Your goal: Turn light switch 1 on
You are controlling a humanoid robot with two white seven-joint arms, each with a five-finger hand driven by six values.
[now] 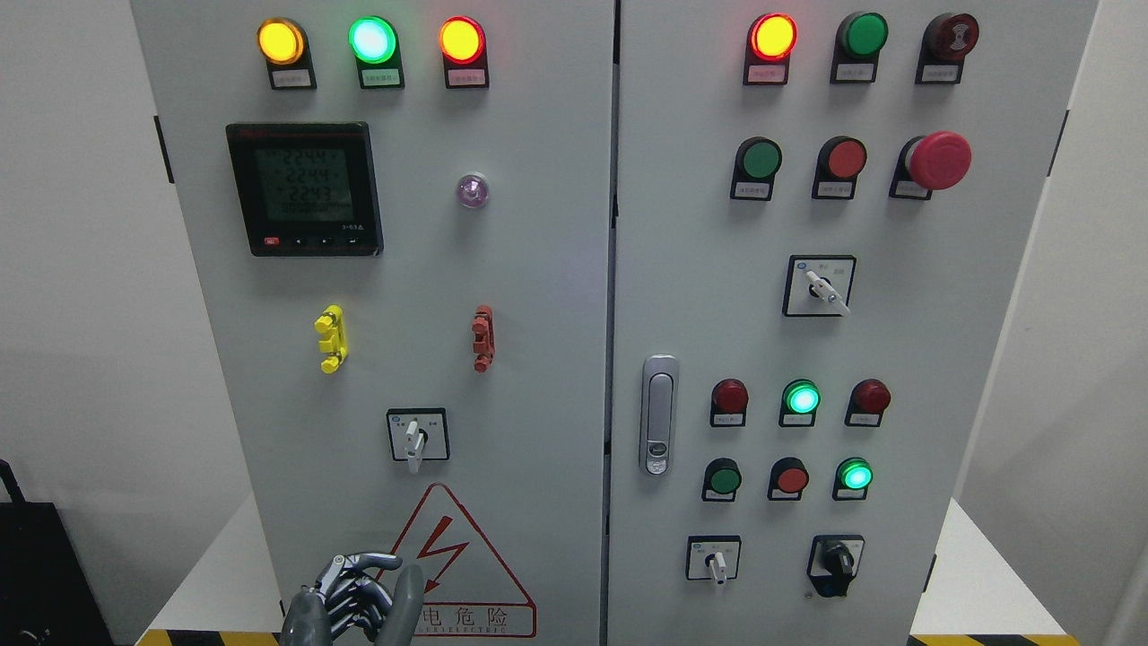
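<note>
A grey electrical cabinet fills the head view, with a left door (538, 359) and a right door (969, 359). On the left door a white rotary selector switch (414, 437) sits on a black-framed plate, its lever pointing down. My left hand (359, 594) rises from the bottom edge, below and slightly left of that switch, in front of the red warning triangle (453, 556). Its fingers are curled and hold nothing, and it is clear of the switch. Labels are too small to show which switch is number 1. The right arm is out of sight.
The right door carries more selector switches (818, 287) (715, 561), a black knob (836, 561), a red emergency stop (937, 160), a door handle (659, 414) and several lit and unlit lamps. The left door has a meter (305, 188), a yellow clip (331, 338) and a red clip (482, 337).
</note>
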